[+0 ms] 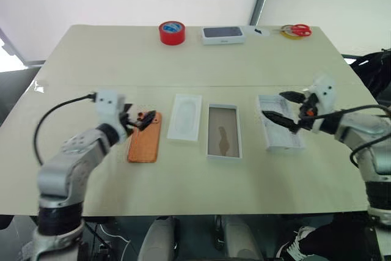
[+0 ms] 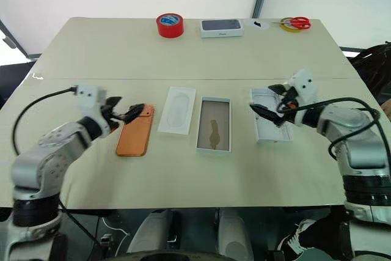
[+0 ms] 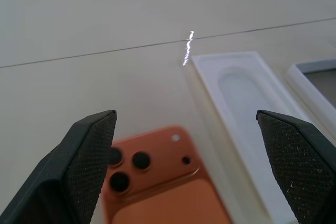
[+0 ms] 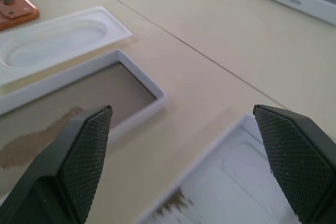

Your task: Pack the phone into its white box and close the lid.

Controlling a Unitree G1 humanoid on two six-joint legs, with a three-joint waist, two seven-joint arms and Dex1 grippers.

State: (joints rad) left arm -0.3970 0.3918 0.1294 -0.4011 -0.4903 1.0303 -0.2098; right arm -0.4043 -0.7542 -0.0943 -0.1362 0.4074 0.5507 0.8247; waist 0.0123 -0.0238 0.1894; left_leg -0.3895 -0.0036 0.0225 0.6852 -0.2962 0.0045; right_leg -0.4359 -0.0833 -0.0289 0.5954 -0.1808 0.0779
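Matt card and smooth plastic on a pale matt table [image 1: 183,59]

The phone [image 1: 145,138] has a smooth orange back with a soft sheen; the white box [image 1: 223,131] looks like matt cardboard with a tan floor; the fingertips [image 3: 86,156] are black, finely cross-hatched.

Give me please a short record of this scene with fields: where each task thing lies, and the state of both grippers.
phone: orange phone flat on the table, back up, leftmost of the row
insert: white insert with oval recess, between phone and white box
white box: white box open, tan floor, nothing inside
lid: lid lying open side up, right of the white box
left gripper: left gripper jaws open, above the phone's camera end
right gripper: right gripper jaws open, above the lid
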